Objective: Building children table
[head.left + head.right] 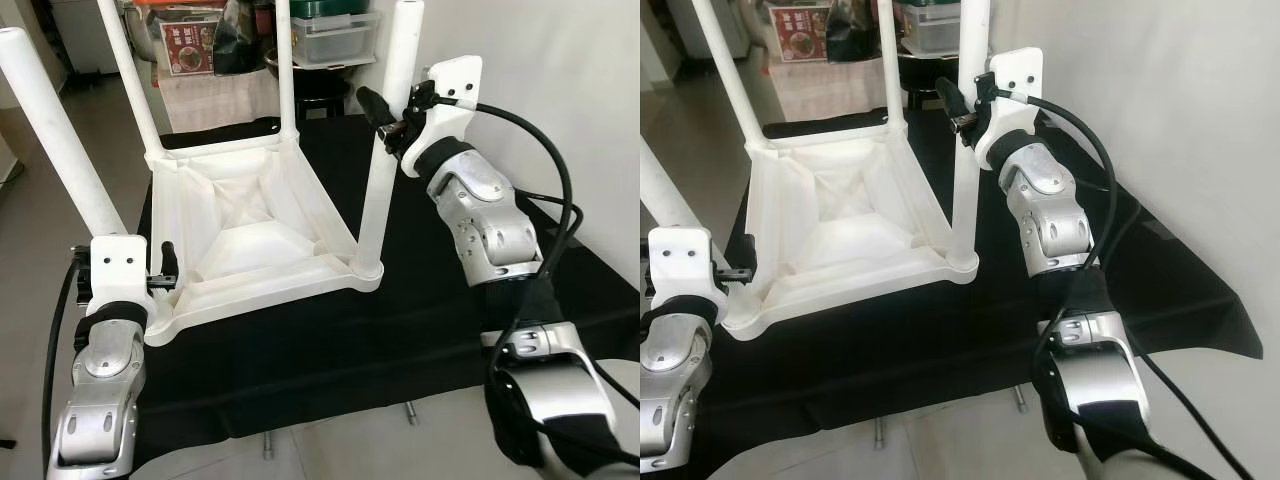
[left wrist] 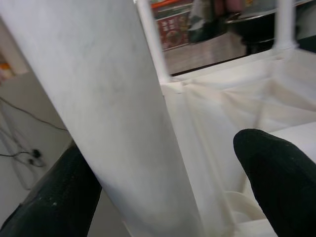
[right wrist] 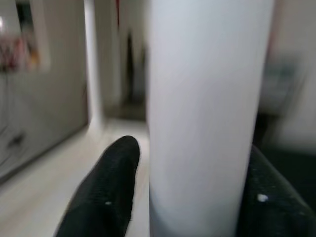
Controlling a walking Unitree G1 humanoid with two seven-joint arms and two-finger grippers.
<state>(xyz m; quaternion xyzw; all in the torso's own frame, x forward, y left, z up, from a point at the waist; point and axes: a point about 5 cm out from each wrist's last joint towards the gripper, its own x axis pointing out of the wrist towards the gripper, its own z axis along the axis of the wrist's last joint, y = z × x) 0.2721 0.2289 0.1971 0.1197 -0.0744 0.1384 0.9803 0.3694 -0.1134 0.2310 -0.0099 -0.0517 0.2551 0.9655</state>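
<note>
White moulded-plastic children's table [image 1: 250, 235] lies inverted on black cloth [image 1: 400, 320] — right gripper [image 1: 385, 118] open around the near-right leg [image 1: 385, 150], left gripper [image 1: 160, 270] straddling the near-left leg [image 1: 60, 130] — likely light, rigid, slippery; grip legs low.

No text can be read anywhere, even on the red poster [image 1: 187, 48].

White wall [image 1: 560, 60], grey floor [image 1: 90, 130], storage boxes [image 1: 335, 35]
</note>
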